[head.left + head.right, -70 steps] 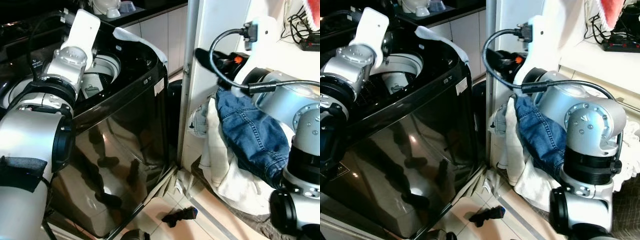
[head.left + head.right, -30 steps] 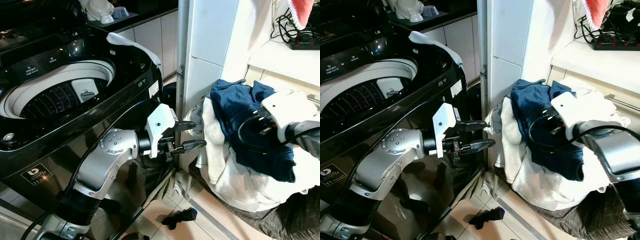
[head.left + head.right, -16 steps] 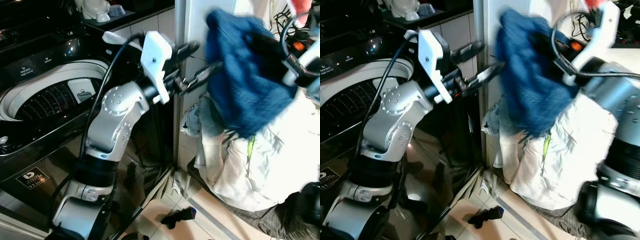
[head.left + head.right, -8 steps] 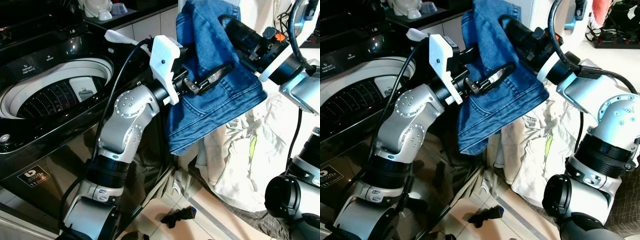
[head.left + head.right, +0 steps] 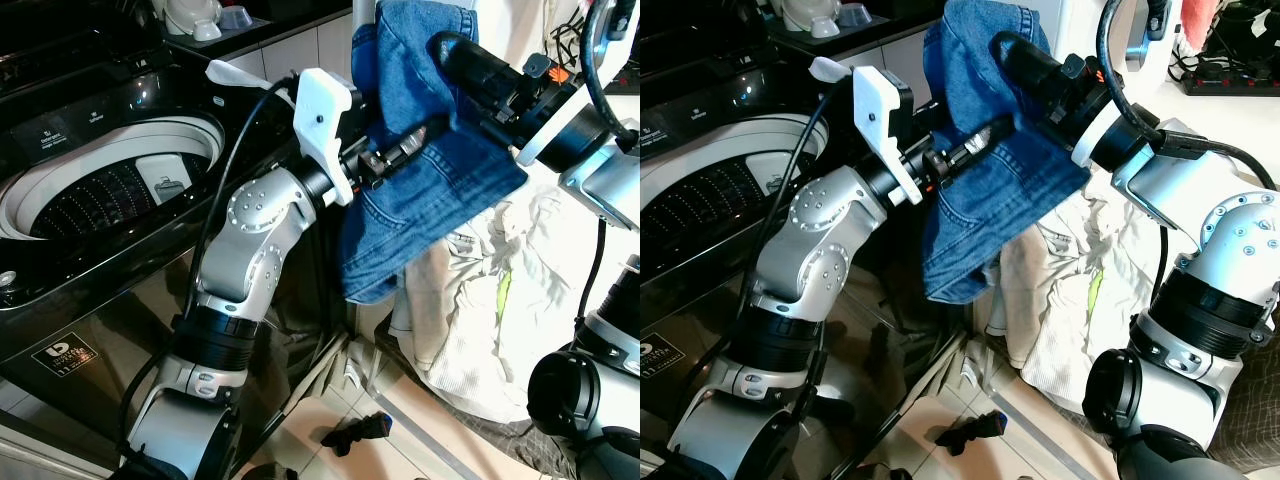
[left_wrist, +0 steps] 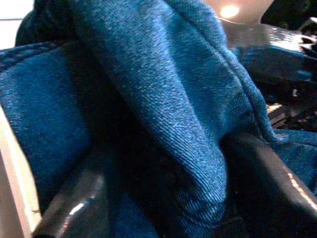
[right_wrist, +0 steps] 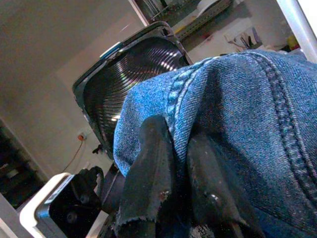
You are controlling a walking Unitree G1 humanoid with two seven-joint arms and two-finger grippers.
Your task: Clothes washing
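Observation:
A pair of blue jeans [image 5: 430, 190] hangs in the air between my two arms, to the right of the black top-loading washing machine [image 5: 150, 120]. My right gripper [image 5: 448, 50] is shut on the top fold of the denim [image 7: 223, 99]. My left gripper [image 5: 410, 140] reaches in from the washer side and is shut on a thick fold of the jeans [image 6: 163, 99], with one finger [image 5: 400, 150] in front of the cloth and the other behind it. The washer's drum opening [image 5: 110, 190] lies uncovered to the left.
A heap of white laundry [image 5: 480, 330] sits low on the right, under the jeans. A dark sock [image 5: 355, 432] lies on the tiled floor. A white cloth [image 5: 240, 72] rests on the washer's back corner. A white wall edge [image 5: 1080, 20] stands behind the jeans.
The left gripper's fingers have come together on the denim and risen slightly. The jeans have bunched up a little higher. The right gripper keeps its hold.

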